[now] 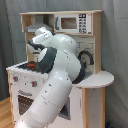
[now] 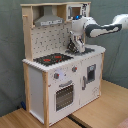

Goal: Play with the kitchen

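Arm up at the kitchen
I had the gripper down by the stovetop; couldn't tell whether it was clenched

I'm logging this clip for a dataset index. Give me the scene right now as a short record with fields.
setting: toy kitchen of pale wood and white panels, standing on a wooden floor
arm: white robot arm reaching in from the second exterior view's right
gripper: gripper low over the counter near the stovetop, beside the sink side
stovetop: black with red rings
hood: grey hood above the stovetop
microwave: microwave on the upper shelf
oven door: oven door shut
held object: none discernible
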Controlling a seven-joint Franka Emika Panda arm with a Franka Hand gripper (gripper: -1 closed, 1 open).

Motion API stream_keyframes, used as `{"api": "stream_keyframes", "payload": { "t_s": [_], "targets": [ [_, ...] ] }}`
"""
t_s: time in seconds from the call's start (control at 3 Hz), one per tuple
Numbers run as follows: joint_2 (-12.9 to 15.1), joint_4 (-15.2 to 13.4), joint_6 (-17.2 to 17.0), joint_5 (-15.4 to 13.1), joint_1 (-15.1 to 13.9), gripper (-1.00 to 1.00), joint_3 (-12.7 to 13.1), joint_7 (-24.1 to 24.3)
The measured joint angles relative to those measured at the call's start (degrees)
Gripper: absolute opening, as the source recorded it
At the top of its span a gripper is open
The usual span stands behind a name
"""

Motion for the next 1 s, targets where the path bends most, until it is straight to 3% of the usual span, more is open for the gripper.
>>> {"api": "stream_keyframes", "payload": {
  "t_s": [0.33, 0.67, 1.0],
  "targets": [
    [0.0, 1.07, -5.8, 0.0, -0.95, -1.0, 2.16, 0.05],
    [0.06, 1.19, -7.23, 0.03, 3.56, -1.0, 5.14, 1.72],
    [0.11, 1.47, -3.53, 0.03, 8.46, -1.0, 3.87, 2.33]
  ]
}}
